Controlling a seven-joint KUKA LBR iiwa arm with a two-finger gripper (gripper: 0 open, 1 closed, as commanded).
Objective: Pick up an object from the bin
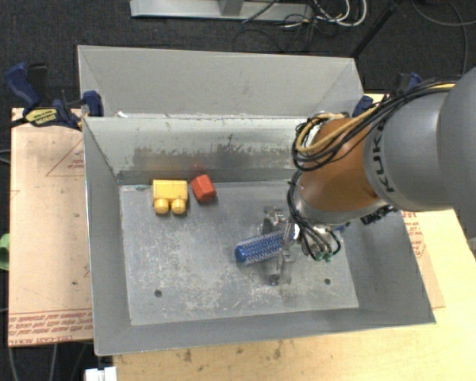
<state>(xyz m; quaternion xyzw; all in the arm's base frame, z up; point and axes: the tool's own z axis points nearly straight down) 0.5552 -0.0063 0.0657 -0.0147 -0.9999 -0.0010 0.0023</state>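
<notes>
Roller was what we found nearest the tool: one blue, bumpy cylinder lying on its side on the floor of the grey metal bin, a little right of the middle and tilted slightly up toward the right. We saw the tool lowered over its right end, spread apart, with one of its fingers on the near side of the roller and the other on the far side. As far as we could judge, the two stood open around the roller's end rather than pressed against it, so we did not count it as gripped.

Above the tool we noted the orange cover at the wrist, with black and yellow cables looped over it, and the grey arm reaching in from the right.

Well apart from the roller, by the back wall on the left, we counted two more things: one yellow block with two round knobs on its near edge, and one small red block just beside it on the right. That made three loose things in the bin.
</notes>
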